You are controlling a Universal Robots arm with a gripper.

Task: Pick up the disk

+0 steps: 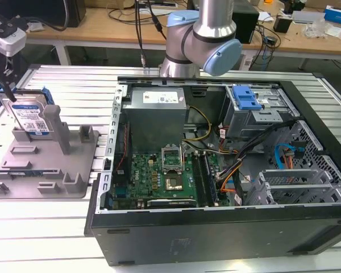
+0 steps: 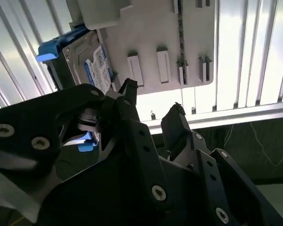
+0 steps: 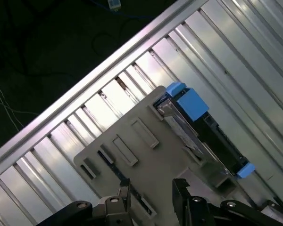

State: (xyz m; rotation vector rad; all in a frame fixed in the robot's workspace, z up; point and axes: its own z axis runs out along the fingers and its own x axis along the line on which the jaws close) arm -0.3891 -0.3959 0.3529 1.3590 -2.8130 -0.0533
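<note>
1. Holding nothing between wide-apart fingers [image 2: 178,123], poised over grey fixture [image 1: 82,149].
2. Find disk [image 1: 30,115] upright on edge in that fixture, exterior view's left, on tabletop [image 1: 40,230] beside computer case [image 1: 216,236].
3. Expect stiff, dense, slick metal; pinch across flat faces.

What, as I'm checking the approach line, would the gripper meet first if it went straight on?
Probably the flat plate of the grey fixture: in both wrist views the open gripper points at it, with the disk off to one side. Depth is unclear.
</note>
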